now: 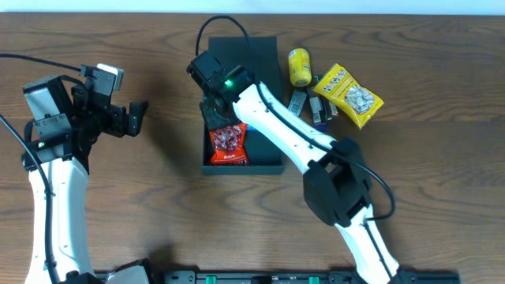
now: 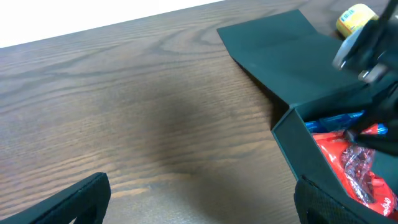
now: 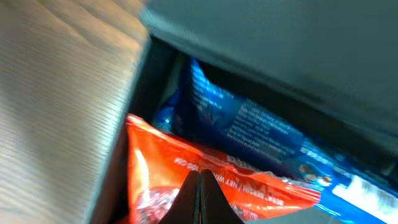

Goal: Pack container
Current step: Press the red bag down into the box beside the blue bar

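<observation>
We hold our right jaws, closed together, against the red packet (image 1: pixel 229 146) in the open container (image 1: pixel 264 63) just beneath them, likely to seat it flat, while our left jaws hang wide apart, well aside.

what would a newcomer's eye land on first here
The right arm's shut claw sits inside the black box at the middle of the table, right over a bright red snack packet. After that, the yellow snack bag lying on the wood just right of the box.
</observation>
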`<act>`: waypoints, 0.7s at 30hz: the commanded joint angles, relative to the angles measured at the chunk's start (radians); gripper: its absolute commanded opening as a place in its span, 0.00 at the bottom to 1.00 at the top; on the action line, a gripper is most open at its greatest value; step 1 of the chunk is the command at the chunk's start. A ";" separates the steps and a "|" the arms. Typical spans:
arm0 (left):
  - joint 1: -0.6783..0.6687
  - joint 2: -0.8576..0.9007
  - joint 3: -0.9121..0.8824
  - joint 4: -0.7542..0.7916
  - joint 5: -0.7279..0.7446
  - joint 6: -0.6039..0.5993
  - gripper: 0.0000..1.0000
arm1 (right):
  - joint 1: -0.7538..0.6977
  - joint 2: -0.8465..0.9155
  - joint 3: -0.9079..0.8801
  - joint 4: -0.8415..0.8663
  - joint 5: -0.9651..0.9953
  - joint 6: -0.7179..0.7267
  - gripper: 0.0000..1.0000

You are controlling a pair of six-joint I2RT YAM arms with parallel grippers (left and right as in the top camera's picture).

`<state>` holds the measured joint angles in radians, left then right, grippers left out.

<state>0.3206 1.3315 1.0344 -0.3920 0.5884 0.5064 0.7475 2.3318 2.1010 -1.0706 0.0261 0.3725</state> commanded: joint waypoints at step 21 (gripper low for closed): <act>0.006 0.003 0.025 0.000 0.007 0.013 0.95 | 0.012 0.076 -0.029 -0.031 -0.084 -0.076 0.01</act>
<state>0.3206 1.3315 1.0344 -0.3920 0.5884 0.5060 0.7479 2.3638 2.0933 -1.0912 -0.0284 0.3161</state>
